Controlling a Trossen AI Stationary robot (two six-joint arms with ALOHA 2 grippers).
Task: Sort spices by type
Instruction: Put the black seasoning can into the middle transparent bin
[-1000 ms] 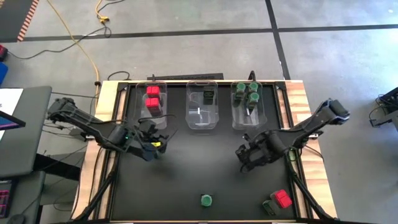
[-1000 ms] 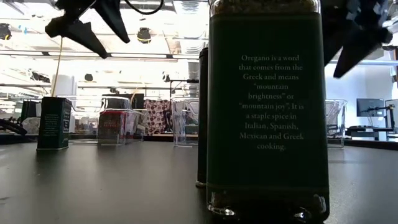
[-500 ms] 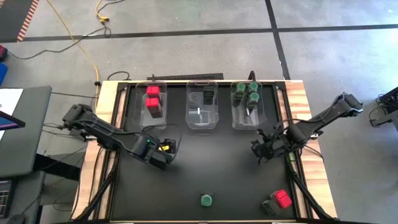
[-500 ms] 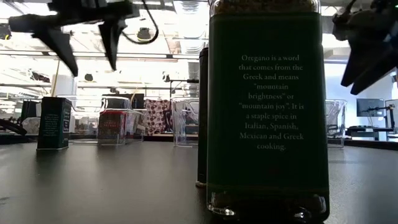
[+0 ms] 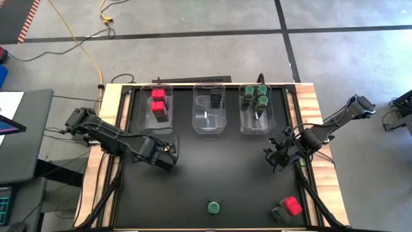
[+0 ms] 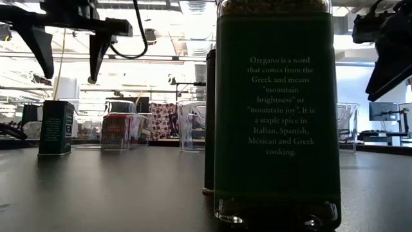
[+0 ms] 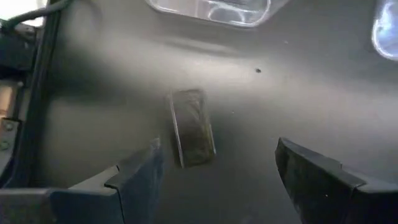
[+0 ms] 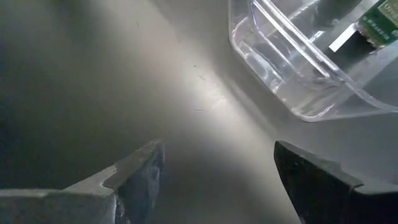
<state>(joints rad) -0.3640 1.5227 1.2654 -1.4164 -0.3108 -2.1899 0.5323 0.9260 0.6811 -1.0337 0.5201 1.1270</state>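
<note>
A dark rectangular spice tin (image 7: 193, 127) stands on the black mat (image 5: 219, 174) at the left, also seen in the low view (image 6: 56, 127). My left gripper (image 7: 217, 146) hangs open above it, fingers pointing down (image 6: 67, 58); in the high view the gripper (image 5: 164, 158) hides the tin. My right gripper (image 5: 277, 158) is open over bare mat near the right edge (image 8: 217, 146). A green-lidded jar (image 5: 214, 207) stands near the front edge and fills the low view (image 6: 277, 116). A red-topped one (image 5: 293, 205) and a dark one (image 5: 279, 214) sit at the front right.
Three clear bins stand in a row at the back: the left (image 5: 158, 119) holds red-topped containers, the middle (image 5: 209, 125) a dark one, the right (image 5: 256, 122) green-lidded jars. The right bin's corner (image 8: 298, 74) lies just ahead of my right gripper. The mat's middle is bare.
My left gripper has shifted a little toward the near edge, rolled and tipped downward, so its fingers now point down over the dark tin. My right gripper has drawn back toward the table's right edge and sunk slightly. Both stay open.
</note>
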